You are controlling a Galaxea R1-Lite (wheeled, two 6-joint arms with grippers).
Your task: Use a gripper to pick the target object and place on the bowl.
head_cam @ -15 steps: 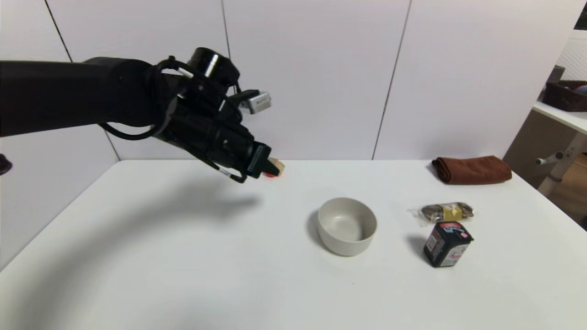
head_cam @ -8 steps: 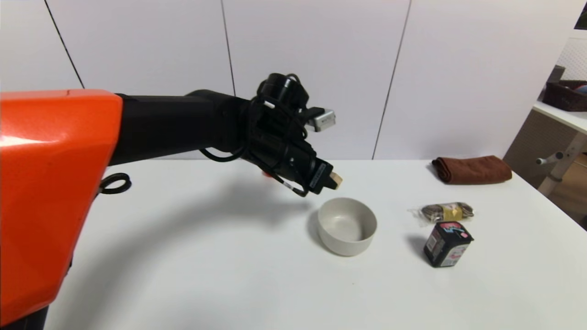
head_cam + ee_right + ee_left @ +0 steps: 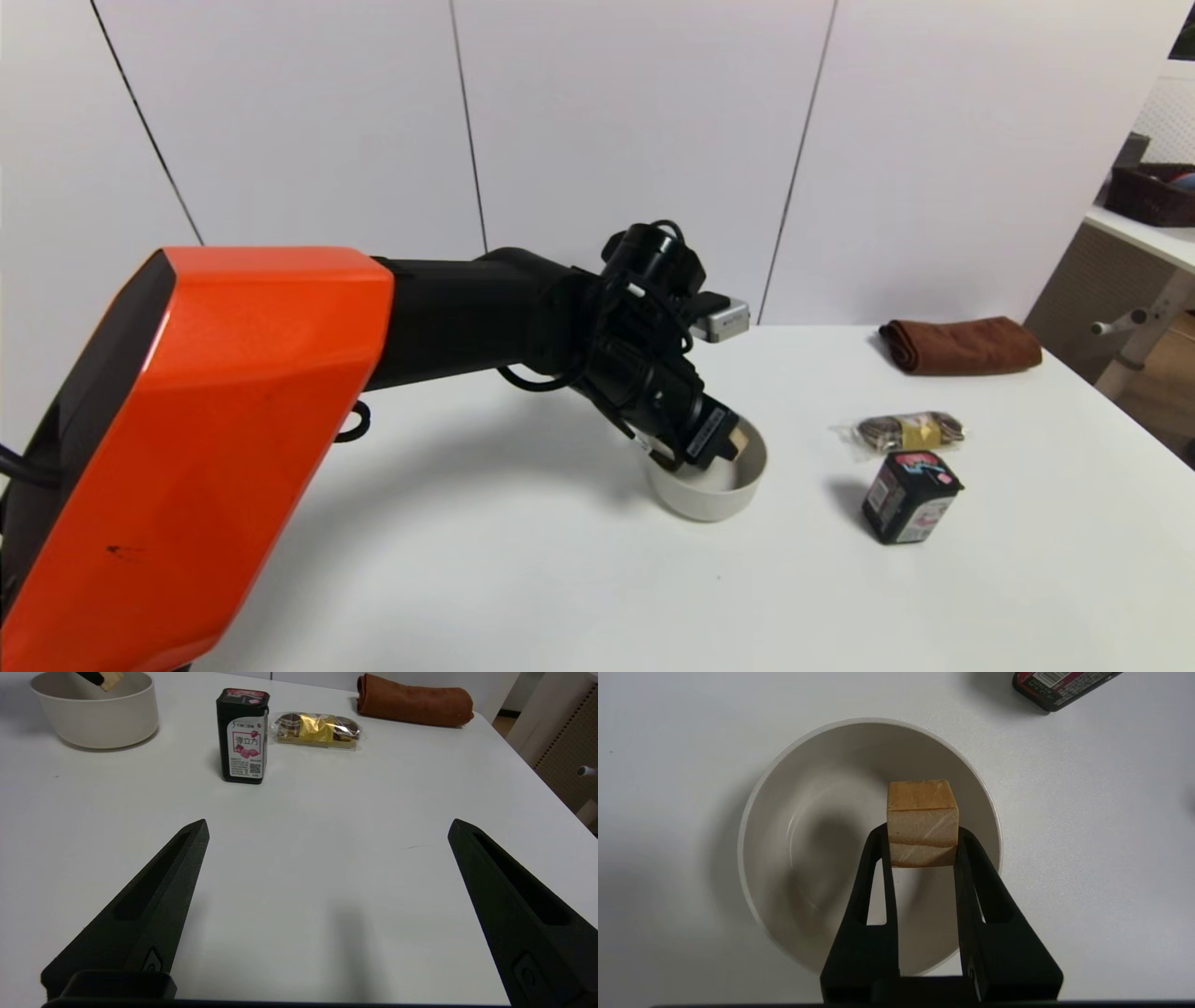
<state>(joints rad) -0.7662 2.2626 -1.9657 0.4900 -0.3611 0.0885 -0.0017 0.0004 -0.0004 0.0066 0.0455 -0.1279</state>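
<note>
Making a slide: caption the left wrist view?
Left gripper holds a wooden cube above the open bowl.

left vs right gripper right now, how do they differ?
The left gripper is shut on the wooden cube; the right gripper is open and holds nothing. The left gripper hangs over the bowl, the cube above its inside; the right gripper sits over bare table, apart from the black box and the wrapped snack. Both have black pointed fingers.
</note>
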